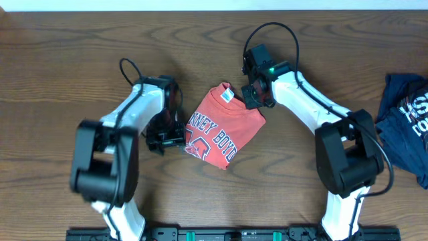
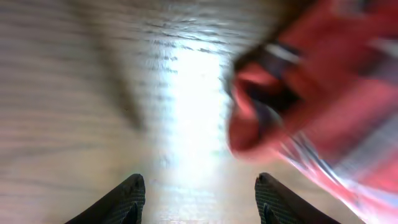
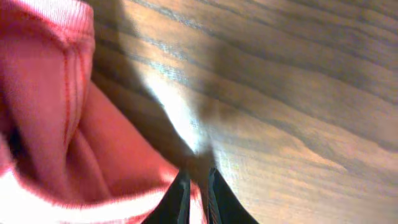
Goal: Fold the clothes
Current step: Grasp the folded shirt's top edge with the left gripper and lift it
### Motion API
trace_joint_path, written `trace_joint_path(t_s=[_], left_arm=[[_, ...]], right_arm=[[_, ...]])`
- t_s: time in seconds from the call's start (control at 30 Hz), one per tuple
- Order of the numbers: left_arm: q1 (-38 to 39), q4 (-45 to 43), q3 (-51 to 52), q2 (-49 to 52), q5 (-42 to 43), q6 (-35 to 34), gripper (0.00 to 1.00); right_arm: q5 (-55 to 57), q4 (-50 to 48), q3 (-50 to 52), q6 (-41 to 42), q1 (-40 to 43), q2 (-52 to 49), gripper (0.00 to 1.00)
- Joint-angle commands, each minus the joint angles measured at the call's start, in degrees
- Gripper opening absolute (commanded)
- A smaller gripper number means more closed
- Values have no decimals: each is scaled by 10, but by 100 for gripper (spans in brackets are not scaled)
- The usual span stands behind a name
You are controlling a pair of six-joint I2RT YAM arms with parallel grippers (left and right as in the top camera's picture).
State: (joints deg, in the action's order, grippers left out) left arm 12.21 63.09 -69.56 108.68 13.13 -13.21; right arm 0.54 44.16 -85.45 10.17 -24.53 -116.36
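Sitting folded mid-tabletop: red-orange T-shirt (image 1: 224,127), one end effector on each side

Left end effector (image 1: 167,137) is at the shirt's left edge, low over the tabletop (image 1: 67,67). Left wrist view is blurred, but both fingers (image 2: 124,202) stand spread, with only bare wood between them. Red cloth fills the upper right of that view, ahead of the fingers and to their right, not between them.

The shirt lies as a compact, tilted rectangle at the centre of the tabletop. Grey-white block lettering (image 1: 217,134) faces up, with a graphic below it near the lower left corner. The pale neck tag (image 1: 229,96) shows at the top corner.

Right end effector (image 1: 256,94) is just beside the shirt's upper right corner, next to the tag. Right wrist view shows its fingers (image 3: 180,199) pressed nearly together, leaving only a thin dark slit. A red fold with a pale band lies against the left finger. Can't tell whether any cloth is caught in the slit.

Far right: a dark navy garment (image 1: 404,120) with white print, crumpled at the tabletop edge, well apart from the shirt.
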Motion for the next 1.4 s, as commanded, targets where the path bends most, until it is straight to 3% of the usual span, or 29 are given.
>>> trace_joint_path(t_s=[0.0,0.07,0.1,0.2,0.27,0.53,0.67,1.0,1.1,1.2,1.37], left_arm=[[-3,-9,-16,-89,-7,26,68],[-3,-45,-17,-127,-7,45,96],[-3,-70,-17,-143,-6,61,98],[-3,-137,-17,-162,12,111,98],[-3,-175,-17,-155,39,134,98],[-3,-310,-17,-43,143,163,98],[-3,-346,-17,5,196,199,98],[5,-415,-17,113,324,198,100],[14,-407,-17,132,324,198,88],[16,-407,-17,139,323,198,61],[11,-416,-17,135,323,198,28]], right_arm=[[15,21,-21,-4,10,65,13],[26,44,-21,-4,13,95,16],[27,56,-21,-4,16,111,17],[24,95,-21,-4,26,155,37],[27,121,-21,-7,30,180,44],[27,192,-21,-15,47,267,45],[27,207,-21,-15,53,278,46],[27,236,-21,-15,62,278,42],[27,243,-21,-15,62,278,40],[30,250,-21,-15,63,278,37],[42,259,-21,-15,63,278,34]])
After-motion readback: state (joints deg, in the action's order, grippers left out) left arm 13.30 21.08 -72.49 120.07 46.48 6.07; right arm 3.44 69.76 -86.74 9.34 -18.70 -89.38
